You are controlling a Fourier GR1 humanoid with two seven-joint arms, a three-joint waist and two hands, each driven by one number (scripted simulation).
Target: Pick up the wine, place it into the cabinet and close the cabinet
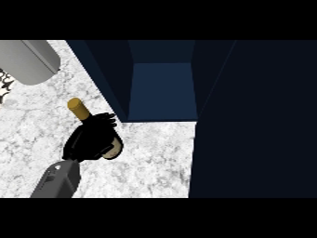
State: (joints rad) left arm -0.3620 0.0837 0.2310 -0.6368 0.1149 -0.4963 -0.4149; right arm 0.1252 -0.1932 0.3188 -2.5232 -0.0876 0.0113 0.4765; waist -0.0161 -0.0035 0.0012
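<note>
My left hand (89, 139) clamped round wine bottle (77, 108), above counter (147, 162), just left of open cabinet (162, 88). Step, I judge: carrying bottle to cabinet. Next: swing right past cabinet's side wall, set bottle inside, then shut door (257, 121).

No legible text, label or number (wine (79, 109) included).

Kitchen: marble counter (154, 158), dark cabinet (162, 90)
</note>
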